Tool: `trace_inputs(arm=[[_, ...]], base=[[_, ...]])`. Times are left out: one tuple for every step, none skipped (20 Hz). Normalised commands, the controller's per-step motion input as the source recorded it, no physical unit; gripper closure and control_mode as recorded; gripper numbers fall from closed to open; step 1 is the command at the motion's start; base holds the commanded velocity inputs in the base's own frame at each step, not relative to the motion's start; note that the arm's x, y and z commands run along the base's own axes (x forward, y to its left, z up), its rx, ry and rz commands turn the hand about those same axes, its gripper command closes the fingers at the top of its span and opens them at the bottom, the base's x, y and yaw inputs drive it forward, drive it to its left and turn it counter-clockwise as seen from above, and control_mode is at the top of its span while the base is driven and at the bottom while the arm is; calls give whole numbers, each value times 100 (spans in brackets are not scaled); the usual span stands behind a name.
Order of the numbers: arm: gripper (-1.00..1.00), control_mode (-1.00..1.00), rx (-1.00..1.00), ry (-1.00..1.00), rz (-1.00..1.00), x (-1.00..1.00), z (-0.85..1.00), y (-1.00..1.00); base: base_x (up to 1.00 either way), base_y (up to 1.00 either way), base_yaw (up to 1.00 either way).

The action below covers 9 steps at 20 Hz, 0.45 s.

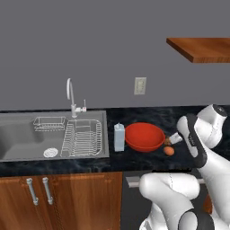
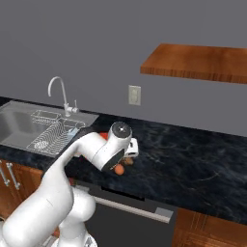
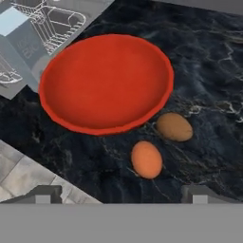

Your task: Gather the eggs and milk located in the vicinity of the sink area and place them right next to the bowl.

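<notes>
Gripper (image 3: 121, 193), jaws wide and empty, hangs above two eggs (image 3: 146, 159) lying at the red bowl's (image 3: 105, 80) five o'clock, milk carton (image 3: 21, 40) at its ten; best lift straight up, nudging neither egg.

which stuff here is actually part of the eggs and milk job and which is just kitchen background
Part of the job:
- orange egg
- brown egg
- milk
- bowl

Just there:
- sink
- faucet
- dish rack
- wall outlet
- wooden shelf
</notes>
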Motion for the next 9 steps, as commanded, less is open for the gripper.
trace_inputs(arm=[[-100, -100, 0, 0, -15, -20, 18, 13], [-100, -100, 0, 0, -15, -20, 19, 15], [-100, -100, 0, 0, -15, -21, 20, 16], [-100, -100, 0, 0, -15, -22, 21, 20], [-100, -100, 0, 0, -15, -20, 21, 26], [-100, -100, 0, 0, -15, -20, 21, 26], [-100, -100, 0, 0, -15, -21, 21, 31], [-100, -100, 0, 0, -15, -21, 21, 31], [-100, -100, 0, 0, -15, -23, 22, 35]], base=[[0, 0, 0], [0, 0, 0], [0, 0, 0], [0, 0, 0], [0, 0, 0], [0, 0, 0], [0, 0, 0], [0, 0, 0], [0, 0, 0]])
